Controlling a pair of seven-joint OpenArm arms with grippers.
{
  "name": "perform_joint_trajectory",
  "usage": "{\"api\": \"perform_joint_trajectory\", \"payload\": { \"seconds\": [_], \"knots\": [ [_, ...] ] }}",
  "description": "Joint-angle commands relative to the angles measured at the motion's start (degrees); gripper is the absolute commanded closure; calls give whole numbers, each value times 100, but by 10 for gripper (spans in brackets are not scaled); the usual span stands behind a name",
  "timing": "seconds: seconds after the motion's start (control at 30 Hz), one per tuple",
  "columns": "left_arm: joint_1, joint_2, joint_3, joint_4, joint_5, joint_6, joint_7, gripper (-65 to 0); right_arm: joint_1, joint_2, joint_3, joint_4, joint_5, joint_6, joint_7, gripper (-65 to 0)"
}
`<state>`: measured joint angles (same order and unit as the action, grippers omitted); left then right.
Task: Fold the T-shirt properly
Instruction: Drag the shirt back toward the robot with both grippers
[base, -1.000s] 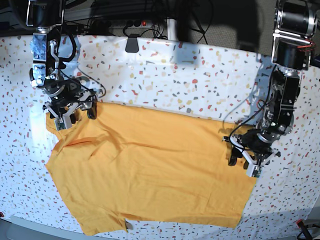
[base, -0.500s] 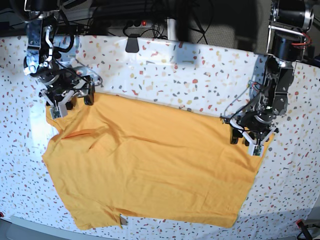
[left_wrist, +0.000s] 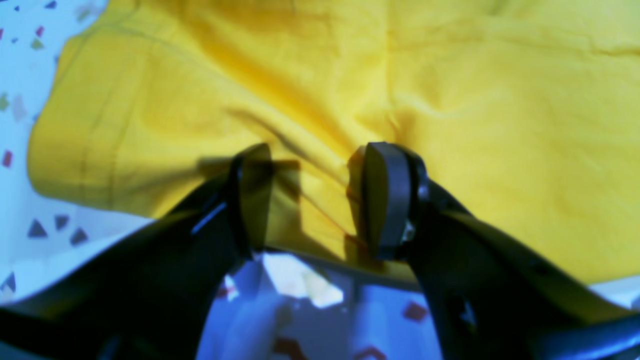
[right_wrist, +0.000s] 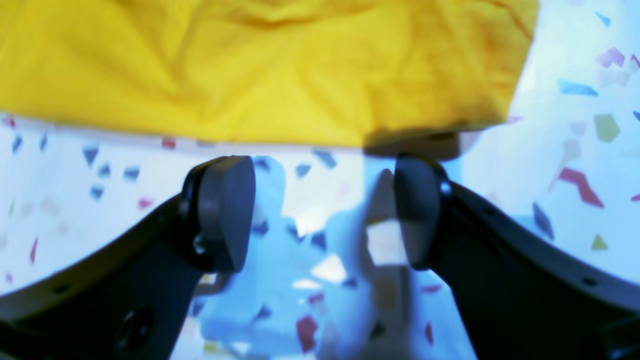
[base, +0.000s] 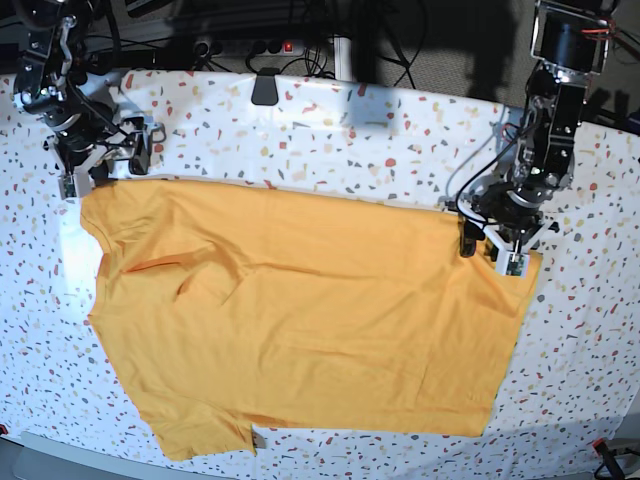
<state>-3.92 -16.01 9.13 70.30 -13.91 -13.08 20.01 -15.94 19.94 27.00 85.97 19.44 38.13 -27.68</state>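
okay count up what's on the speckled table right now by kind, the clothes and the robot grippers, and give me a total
T-shirts: 1, the yellow T-shirt spread flat on the table.
Grippers: 2, the left gripper over the shirt's edge and the right gripper just off its corner, both open and holding nothing.
Total: 3

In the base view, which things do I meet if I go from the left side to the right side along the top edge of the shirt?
right gripper → T-shirt → left gripper → bare table
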Motion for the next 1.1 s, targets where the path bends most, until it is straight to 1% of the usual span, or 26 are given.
{"api": "perform_joint_trajectory", "payload": {
  "seconds": [0.0,0.1,0.17,0.27,0.4,0.5,0.6,0.7,0.83,0.97,1.07],
  "knots": [
    [37,-7,46,26,44,-83,553,-290,20,83,42,269,96,92,107,-430],
    [24,-7,46,94,44,-83,625,-290,22,85,42,798,98,90,66,-430],
    [31,-7,46,94,42,-83,656,-290,55,85,42,1123,210,87,83,-430],
    [24,-7,46,94,42,-83,629,-290,317,66,33,1167,184,87,260,-430],
    [26,-4,46,94,42,-81,588,-290,968,-28,-33,514,-234,85,348,-430],
    [28,-7,46,94,42,-81,597,-290,1405,-39,-223,-138,-455,85,476,-430],
    [31,-7,46,94,42,-81,656,-290,1714,-24,-610,-809,-1067,85,520,-430],
    [31,-7,46,114,42,-83,743,-290,1681,26,-970,-1154,-1335,72,632,-430],
    [44,-13,46,286,42,-81,1086,-290,1423,72,-999,-1099,-1322,68,629,-430],
    [138,-24,46,612,42,-74,1438,-290,1137,238,-966,-1036,-1281,61,621,-430],
    [339,-28,46,949,44,168,1567,-290,874,393,-960,-1036,-1283,42,623,-430]
  ]
}}
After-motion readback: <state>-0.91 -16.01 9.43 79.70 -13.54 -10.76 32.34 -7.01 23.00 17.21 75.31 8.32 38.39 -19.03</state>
